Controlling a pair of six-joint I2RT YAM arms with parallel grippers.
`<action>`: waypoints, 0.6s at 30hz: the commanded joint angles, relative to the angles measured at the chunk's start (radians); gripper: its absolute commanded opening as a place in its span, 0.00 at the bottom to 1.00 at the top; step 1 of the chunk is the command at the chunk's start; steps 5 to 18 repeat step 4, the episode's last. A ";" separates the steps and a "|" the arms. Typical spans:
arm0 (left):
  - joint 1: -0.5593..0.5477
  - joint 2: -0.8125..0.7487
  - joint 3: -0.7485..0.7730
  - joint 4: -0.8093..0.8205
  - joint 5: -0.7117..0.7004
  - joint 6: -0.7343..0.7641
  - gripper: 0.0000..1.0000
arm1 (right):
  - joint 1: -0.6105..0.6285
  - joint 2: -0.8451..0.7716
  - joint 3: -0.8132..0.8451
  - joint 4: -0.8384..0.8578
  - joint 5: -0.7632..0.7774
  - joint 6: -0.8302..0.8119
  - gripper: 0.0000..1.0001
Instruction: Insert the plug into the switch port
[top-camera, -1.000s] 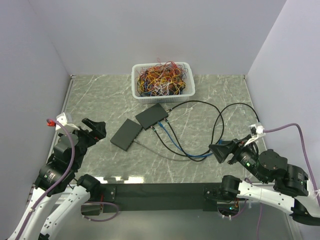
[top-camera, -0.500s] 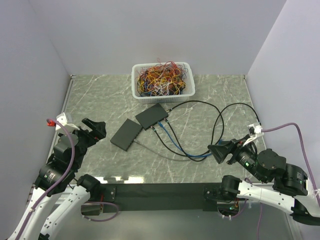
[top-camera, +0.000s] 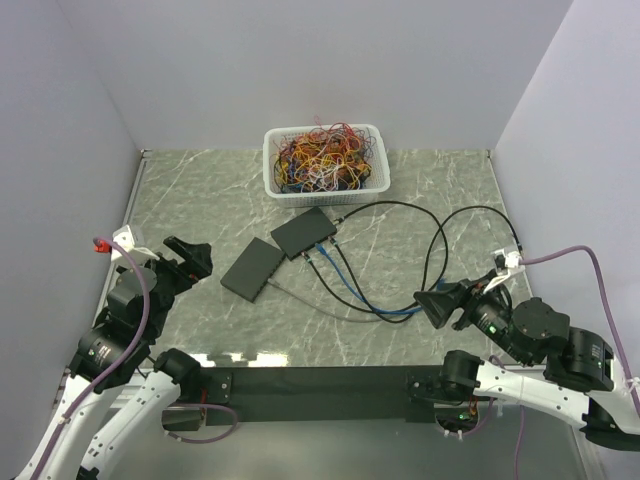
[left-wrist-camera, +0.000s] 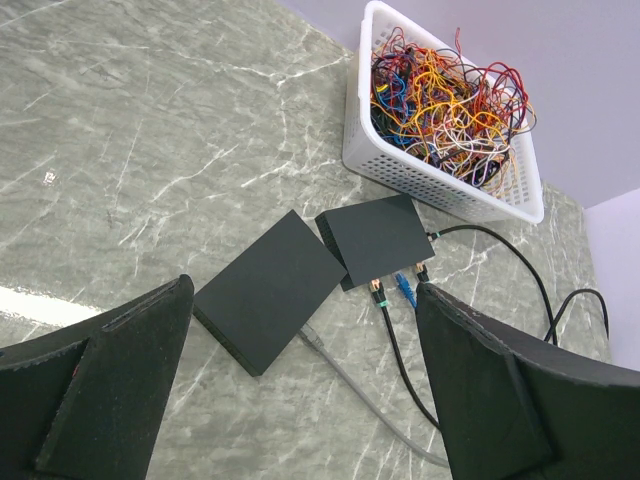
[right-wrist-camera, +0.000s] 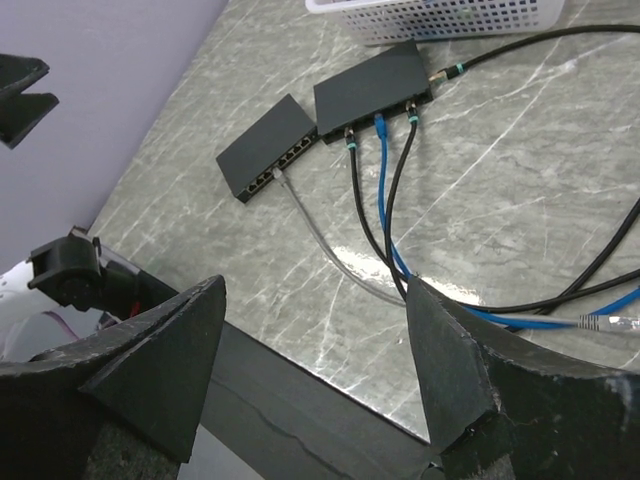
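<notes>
Two black switches lie mid-table: one (top-camera: 252, 270) on the left and one (top-camera: 304, 232) behind it to the right. A grey cable's plug (right-wrist-camera: 281, 178) sits at the left switch's (right-wrist-camera: 268, 145) port face; whether it is seated I cannot tell. The right switch (right-wrist-camera: 372, 85) has black and blue cables in it. A loose clear plug (right-wrist-camera: 608, 322) lies on the table by my right gripper. My left gripper (top-camera: 190, 258) hovers open left of the switches, and its wrist view (left-wrist-camera: 302, 290) shows nothing between the fingers. My right gripper (top-camera: 440, 303) is open and empty (right-wrist-camera: 316, 285) above the cable bundle.
A white basket (top-camera: 272, 170) full of tangled coloured wires stands at the back, just behind the right switch. Black cables (top-camera: 440, 235) loop across the right half of the table. A black strip (top-camera: 320, 380) runs along the near edge.
My right gripper has drifted slightly left over the cables. The left arm and the switches have not moved.
</notes>
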 joint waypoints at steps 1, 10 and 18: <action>0.000 -0.005 -0.004 0.000 -0.010 -0.009 0.99 | 0.004 -0.008 0.000 0.048 -0.007 -0.024 0.79; -0.002 -0.005 -0.004 0.000 -0.010 -0.009 0.99 | 0.004 0.010 0.010 0.033 0.005 -0.015 0.79; -0.002 -0.005 -0.004 0.000 -0.010 -0.009 0.99 | 0.004 0.010 0.010 0.033 0.005 -0.015 0.79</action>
